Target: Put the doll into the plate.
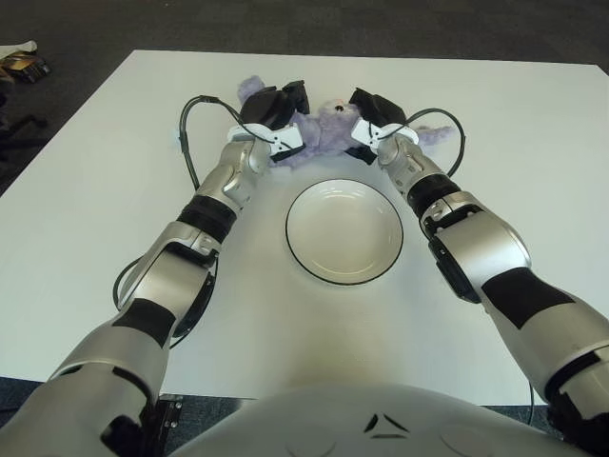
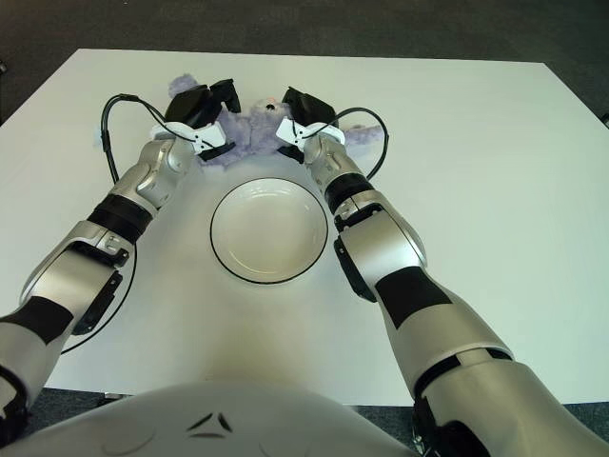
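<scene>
A purple plush doll (image 1: 328, 131) lies on the white table (image 1: 114, 190), just behind the plate. The plate (image 1: 290, 228) is white with a thin dark rim and holds nothing. My left hand (image 1: 283, 107) is on the doll's left side with its dark fingers curled over the plush. My right hand (image 1: 369, 114) presses on the doll's right side by the head, fingers closed against it. The doll sits squeezed between the two hands and touches the table. Part of its body is hidden under the hands.
Black cables loop out from both wrists, one to the left (image 1: 184, 133) and one to the right (image 1: 459, 133) above the doll's far limb. The table's far edge runs just behind the doll. Small items (image 1: 21, 65) lie on the dark floor at far left.
</scene>
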Action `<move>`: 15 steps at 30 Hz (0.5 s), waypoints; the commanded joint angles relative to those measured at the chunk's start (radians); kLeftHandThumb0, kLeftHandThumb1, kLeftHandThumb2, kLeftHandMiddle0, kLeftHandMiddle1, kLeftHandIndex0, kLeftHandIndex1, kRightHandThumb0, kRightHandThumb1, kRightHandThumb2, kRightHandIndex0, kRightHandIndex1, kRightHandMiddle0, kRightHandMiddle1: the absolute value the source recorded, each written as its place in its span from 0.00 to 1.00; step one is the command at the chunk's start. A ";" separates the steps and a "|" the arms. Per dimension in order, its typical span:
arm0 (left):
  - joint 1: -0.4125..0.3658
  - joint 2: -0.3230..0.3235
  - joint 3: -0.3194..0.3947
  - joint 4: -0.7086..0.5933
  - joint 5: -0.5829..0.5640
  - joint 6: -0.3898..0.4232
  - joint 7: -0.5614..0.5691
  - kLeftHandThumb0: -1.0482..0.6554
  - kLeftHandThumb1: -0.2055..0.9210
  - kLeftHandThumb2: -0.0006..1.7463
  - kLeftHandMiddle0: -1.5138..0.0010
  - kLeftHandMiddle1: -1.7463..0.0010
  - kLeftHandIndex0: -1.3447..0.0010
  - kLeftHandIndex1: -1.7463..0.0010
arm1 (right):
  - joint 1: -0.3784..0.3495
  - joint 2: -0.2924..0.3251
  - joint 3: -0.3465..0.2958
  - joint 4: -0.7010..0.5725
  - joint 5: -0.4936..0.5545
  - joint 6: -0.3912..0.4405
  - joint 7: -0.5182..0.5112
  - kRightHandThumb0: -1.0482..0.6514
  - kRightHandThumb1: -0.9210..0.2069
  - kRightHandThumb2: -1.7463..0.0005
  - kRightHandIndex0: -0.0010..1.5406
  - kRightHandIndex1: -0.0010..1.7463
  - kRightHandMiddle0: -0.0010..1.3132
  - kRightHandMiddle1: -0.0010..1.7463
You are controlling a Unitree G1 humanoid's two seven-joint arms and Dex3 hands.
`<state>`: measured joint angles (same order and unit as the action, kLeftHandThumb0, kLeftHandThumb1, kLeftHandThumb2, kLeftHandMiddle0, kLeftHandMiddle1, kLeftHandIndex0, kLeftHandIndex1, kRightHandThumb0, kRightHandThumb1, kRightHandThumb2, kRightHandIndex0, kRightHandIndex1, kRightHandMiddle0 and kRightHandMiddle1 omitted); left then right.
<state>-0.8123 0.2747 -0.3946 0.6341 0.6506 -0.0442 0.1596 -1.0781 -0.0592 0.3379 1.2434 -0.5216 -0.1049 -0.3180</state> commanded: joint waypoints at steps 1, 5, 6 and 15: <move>0.004 0.018 -0.001 0.004 0.014 -0.001 -0.001 0.62 0.19 0.91 0.44 0.12 0.49 0.00 | 0.014 -0.032 -0.015 -0.028 0.014 -0.023 -0.027 0.62 0.84 0.07 0.61 0.86 0.50 1.00; 0.023 0.039 0.010 -0.053 0.025 0.001 0.010 0.62 0.19 0.91 0.44 0.12 0.49 0.00 | 0.023 -0.052 -0.015 -0.051 0.007 -0.039 -0.028 0.62 0.82 0.07 0.60 0.88 0.49 1.00; 0.027 0.042 0.011 -0.062 0.028 0.003 0.012 0.62 0.19 0.91 0.44 0.12 0.49 0.00 | 0.025 -0.054 -0.015 -0.054 0.006 -0.040 -0.028 0.62 0.82 0.07 0.59 0.88 0.49 1.00; 0.053 0.066 0.027 -0.107 0.038 -0.021 0.051 0.62 0.23 0.90 0.48 0.07 0.52 0.00 | 0.068 -0.107 -0.006 -0.158 -0.006 -0.089 -0.014 0.62 0.81 0.08 0.58 0.90 0.48 1.00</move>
<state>-0.7836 0.3087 -0.3864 0.5379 0.6776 -0.0619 0.1946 -1.0363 -0.1251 0.3343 1.1272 -0.5242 -0.1734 -0.3257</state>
